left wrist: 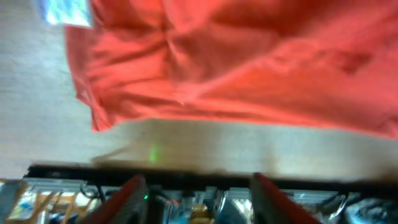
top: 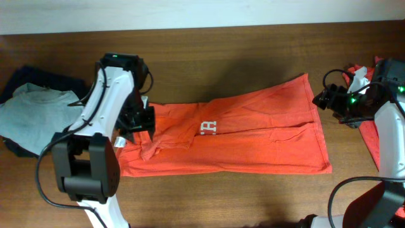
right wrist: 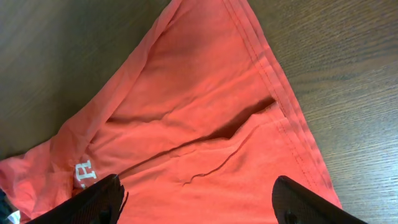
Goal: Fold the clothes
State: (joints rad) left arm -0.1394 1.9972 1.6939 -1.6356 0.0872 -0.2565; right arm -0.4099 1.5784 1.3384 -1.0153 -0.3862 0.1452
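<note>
- hovering with its fingers spread and nothing between them, the left end effector [left wrist: 198, 202] has a strip of bare surface [left wrist: 37, 124] just ahead of it. beyond that strip is the rumpled edge of the orange-red t-shirt [left wrist: 249, 68].
- farther ahead of that end effector, at the shirt's corner, sits the small white tag [left wrist: 65, 11]. the wrist view is blurred, so finer creases cannot be read.
- the right end effector [right wrist: 205, 205] is also spread wide and empty, poised over the shirt's other end. the stitched hem [right wrist: 273, 81] runs away in front of it, and the white lettering [right wrist: 83, 171] lies off to one side.
- the shirt lies on the surface between the two end effectors, doubled along its length, with loose folds near the middle.
- handling, as a judgement: thin cotton, light and limp, likely to sag and drag rather than keep a shape, and not fragile. the best hold looks like a pinch on a hem corner, catching both layers, one at each end.
- farthest out, behind the left end effector, a pale grey-blue tee [top: 28, 114] rests on dark navy garments [top: 25, 73], apart from the shirt.
</note>
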